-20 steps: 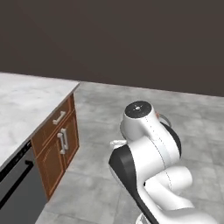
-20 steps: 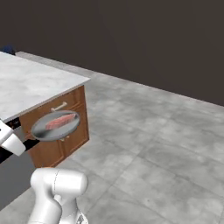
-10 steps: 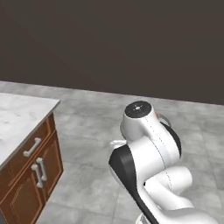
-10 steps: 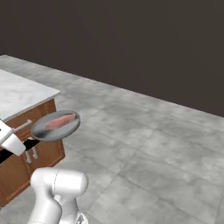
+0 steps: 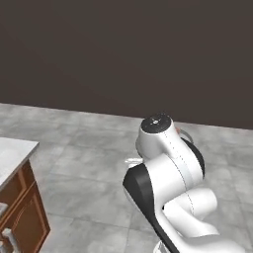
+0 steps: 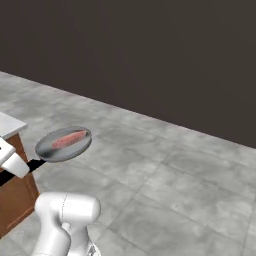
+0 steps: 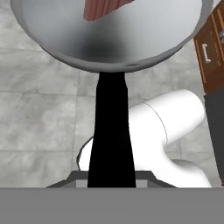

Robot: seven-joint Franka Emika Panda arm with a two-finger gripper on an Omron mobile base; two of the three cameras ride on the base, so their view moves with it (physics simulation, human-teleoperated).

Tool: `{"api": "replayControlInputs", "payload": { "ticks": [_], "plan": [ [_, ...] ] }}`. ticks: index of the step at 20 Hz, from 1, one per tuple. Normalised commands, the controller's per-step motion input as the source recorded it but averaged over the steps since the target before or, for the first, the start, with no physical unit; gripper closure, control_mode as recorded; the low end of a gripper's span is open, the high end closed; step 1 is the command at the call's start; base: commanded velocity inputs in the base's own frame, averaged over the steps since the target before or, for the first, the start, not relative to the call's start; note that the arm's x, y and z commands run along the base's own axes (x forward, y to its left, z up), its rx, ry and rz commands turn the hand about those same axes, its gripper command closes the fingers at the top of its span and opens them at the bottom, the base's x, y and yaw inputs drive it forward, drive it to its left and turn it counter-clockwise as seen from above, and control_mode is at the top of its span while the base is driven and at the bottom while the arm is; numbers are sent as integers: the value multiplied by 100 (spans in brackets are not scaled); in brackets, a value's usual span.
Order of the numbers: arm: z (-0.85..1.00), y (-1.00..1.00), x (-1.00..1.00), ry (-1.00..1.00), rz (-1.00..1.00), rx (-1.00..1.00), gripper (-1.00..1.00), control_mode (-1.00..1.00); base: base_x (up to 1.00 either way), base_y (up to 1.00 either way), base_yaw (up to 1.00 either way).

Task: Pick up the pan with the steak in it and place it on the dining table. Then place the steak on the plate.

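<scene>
Grey pan [image 6: 63,145] with steak [image 6: 69,139] rides level, claw clenched on its handle [image 7: 110,131], cabinet [image 6: 15,190] sliding off left as base drives forward — table not reached yet.

Place: a kitchen
Floor: grey stone tiles [image 6: 190,190]
Cabinet: brown wood with drawer handle [image 5: 24,217]
Worktop: white marble corner [image 5: 12,155]
Backdrop: dark plain wall [image 6: 150,50]
</scene>
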Motion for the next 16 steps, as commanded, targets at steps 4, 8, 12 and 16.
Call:
{"api": "replayControlInputs", "payload": {
  "ticks": [4, 8, 12, 16],
  "plan": [
    [0, 0, 0, 0, 0, 0, 100, 100, 100, -52, -6],
    [0, 0, 0, 0, 0, 0, 100, 100, 100, -46, -3],
    [0, 0, 0, 0, 0, 0, 100, 100, 100, -42, 0],
    [0, 0, 0, 0, 0, 0, 100, 100, 100, -37, 0]
  ]
}}
